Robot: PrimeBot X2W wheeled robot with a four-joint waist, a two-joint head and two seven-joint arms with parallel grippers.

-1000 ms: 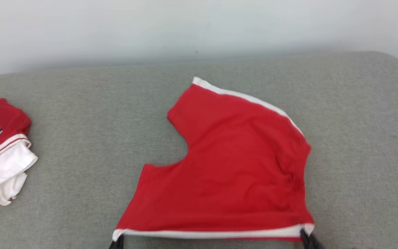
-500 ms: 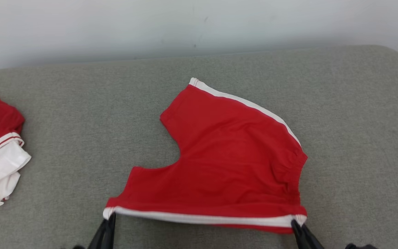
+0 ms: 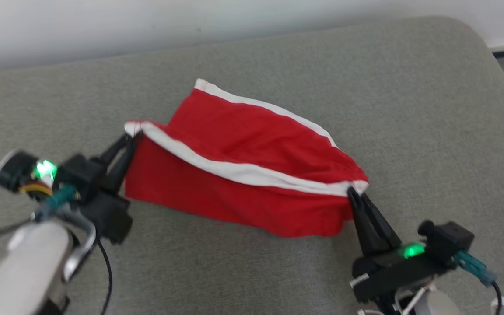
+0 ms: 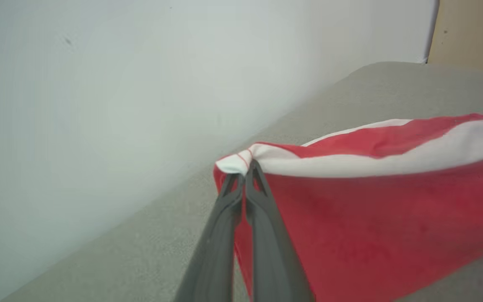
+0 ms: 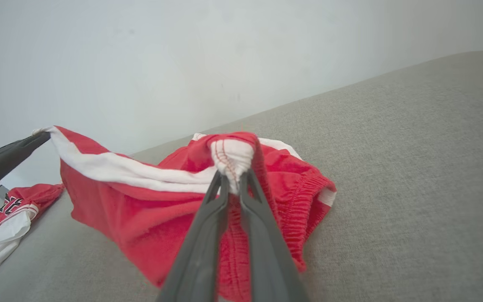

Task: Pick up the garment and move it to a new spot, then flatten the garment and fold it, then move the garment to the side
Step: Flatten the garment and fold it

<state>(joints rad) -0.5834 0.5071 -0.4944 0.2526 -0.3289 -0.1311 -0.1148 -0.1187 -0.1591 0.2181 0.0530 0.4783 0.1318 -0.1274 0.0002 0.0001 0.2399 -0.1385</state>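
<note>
Raised since before, the garment [image 3: 234, 205] spans your left gripper [image 3: 133, 138] and right gripper [image 3: 353, 192], both clamped on its hem, remainder lying ahead.

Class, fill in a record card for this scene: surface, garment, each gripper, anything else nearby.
Surface: grey cushion
Garment: red shorts with white stripes, near edge lifted, far part on the cushion
Left gripper: shut on one end of the lifted striped edge
Right gripper: shut on the other end
Other item: red and white jersey lying apart from the shorts, seen from the right wrist
</note>
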